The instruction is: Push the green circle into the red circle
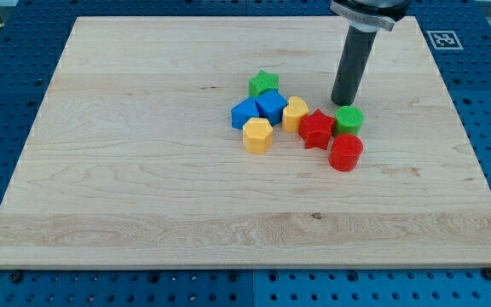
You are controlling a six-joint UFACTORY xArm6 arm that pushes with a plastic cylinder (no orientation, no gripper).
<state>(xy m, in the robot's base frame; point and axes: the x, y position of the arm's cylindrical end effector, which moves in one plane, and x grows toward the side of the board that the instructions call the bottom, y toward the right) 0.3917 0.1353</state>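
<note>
While the rod stands upright near the view's top right, the blocks sit bunched mid-table:
my tip [344, 104]: lower end of the dark rod, down at the table surface; just above the green circle in the view, close to it or touching, cannot tell which
hand: none on this arm, only the rod; no open or closed state to report
green circle [349, 118]: short green cylinder; right of the red star and touching it; directly above the red circle in the view
red circle [345, 153]: short red cylinder; lowest and rightmost of the bunch; its top edge meets or nearly meets the green circle; just right of the red star
red star [316, 129]: between the yellow block at the view's left and the two circles
green star [263, 83]: topmost of the bunch; touches the blue pieces below it
blue blocks [258, 108]: two, side by side, exact shapes unclear
yellow hexagon [257, 135]: below the blue pair, touching
yellow block [295, 112]: right of the blue pair; shape unclear
table [126, 188]: pale wood board on a blue perforated base
</note>
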